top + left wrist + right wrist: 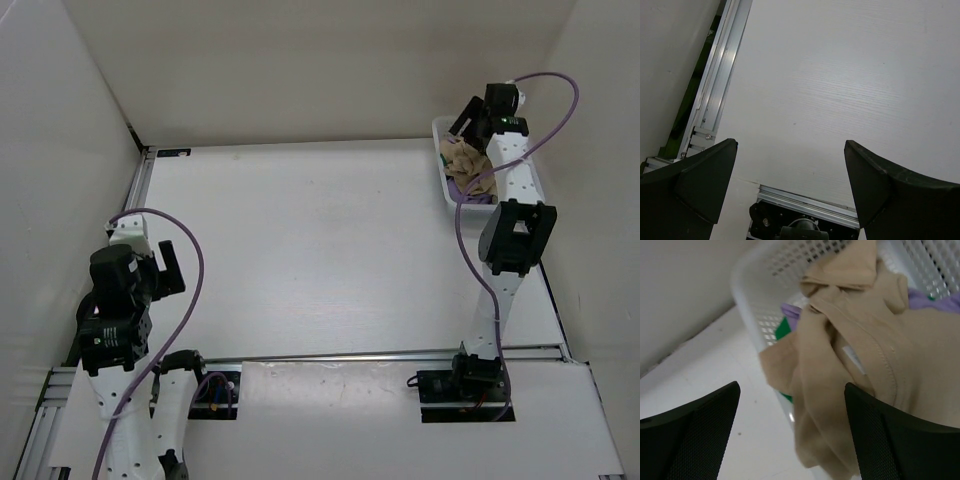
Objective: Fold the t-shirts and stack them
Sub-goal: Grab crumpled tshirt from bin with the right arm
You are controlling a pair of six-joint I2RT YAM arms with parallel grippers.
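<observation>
— Dark fingers [690, 435] of my right hand [791, 390] fill the bottom corners of that wrist view. They are spread wide with nothing pinched between them, and their lower parts run out of the picture.

— And the shirts?

— All three are bunched in the white lattice basket [765, 275] at the far right corner of the table [320, 250], just under that hand. The tan shirt [860, 340] lies on top and spills over the basket's wall toward the table. Of the purple shirt [940, 302] I see only a strip at the picture's edge and a scrap by the wall. The green shirt [784, 330] shows as a small patch under the tan.

— Any label to read?

— What looks like a small white tag [852, 357] sits by a seam of the tan shirt, too blurred to read. I can make out no other writing.

— Your other hand?

— My left hand [790, 145] hangs over bare table near the left edge, its fingers wide apart and holding nothing. From above, my right arm [505, 250] covers part of the basket, and I can only pick out tan and a little purple there.
</observation>
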